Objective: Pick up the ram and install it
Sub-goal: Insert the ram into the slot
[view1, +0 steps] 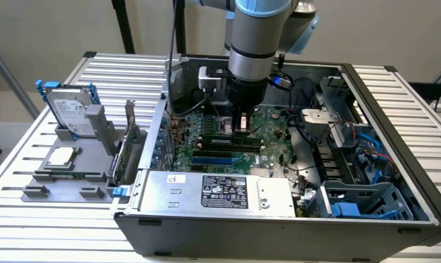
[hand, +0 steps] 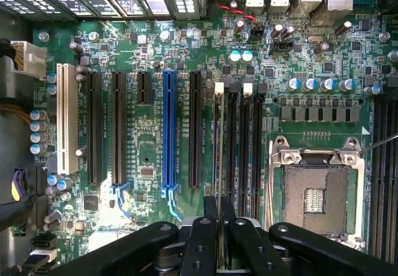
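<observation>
Hand (hand: 219, 217) nearly closed, pinching ram (hand: 219, 145) edge-on by top edge, right over mobo (view1: 228, 148) slots beside CPU socket (hand: 314, 195). Ram looks light, stiff, thin, fragile; grip long edges, avoid chips.

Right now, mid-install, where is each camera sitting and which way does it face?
Exterior view: off the arm, raised, looking down into the open computer case, with the parts holder on the slatted table at that view's left; the arm reaches down to the motherboard, gripper at the memory slots.
Wrist view: on the wrist, facing straight down at the motherboard; the gripper is shut on the ram, seen edge-on over the memory slots.
Shared: motherboard, gripper, memory slots.
</observation>
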### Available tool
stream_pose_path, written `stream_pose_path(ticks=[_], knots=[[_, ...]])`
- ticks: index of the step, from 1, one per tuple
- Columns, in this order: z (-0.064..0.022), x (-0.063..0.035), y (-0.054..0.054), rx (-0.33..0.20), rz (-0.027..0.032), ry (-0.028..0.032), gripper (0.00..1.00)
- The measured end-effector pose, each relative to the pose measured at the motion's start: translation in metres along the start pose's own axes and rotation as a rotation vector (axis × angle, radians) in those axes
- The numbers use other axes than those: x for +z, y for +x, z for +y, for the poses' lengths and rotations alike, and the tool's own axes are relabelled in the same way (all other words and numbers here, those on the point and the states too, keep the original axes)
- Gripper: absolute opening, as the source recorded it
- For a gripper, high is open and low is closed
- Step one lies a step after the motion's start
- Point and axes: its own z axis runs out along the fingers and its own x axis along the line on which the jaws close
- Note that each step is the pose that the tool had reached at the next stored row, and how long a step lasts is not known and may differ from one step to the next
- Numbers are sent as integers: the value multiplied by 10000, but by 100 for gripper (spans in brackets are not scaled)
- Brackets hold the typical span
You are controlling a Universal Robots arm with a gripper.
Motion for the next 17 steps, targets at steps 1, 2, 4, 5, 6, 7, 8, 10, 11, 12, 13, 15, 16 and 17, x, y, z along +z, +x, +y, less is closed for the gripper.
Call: stream_pose_path(ticks=[1, 2, 4, 5, 6, 7, 8, 10, 11, 12, 13, 15, 16, 17], knots=[[0, 3, 0, -1, 0, 0, 14], [0, 5, 0, -1, 1, 0, 14], [0, 9, 0, 0, 0, 0, 14], [0, 12, -1, 0, 0, 0, 14], [0, 16, -1, 0, -1, 1, 14], [0, 18, -1, 0, 0, 0, 14], [0, 21, -1, 0, 1, 0, 14], [0, 26, -4, 0, 1, 0, 14], [0, 30, -6, 0, 0, 0, 14], [0, 32, -8, 0, 0, 0, 14], [0, 35, -10, 1, 0, 0, 14], [0, 39, -14, 0, 1, 0, 14], [0, 41, -16, 0, 1, 0, 14], [0, 43, -18, 0, -1, 1, 14]])
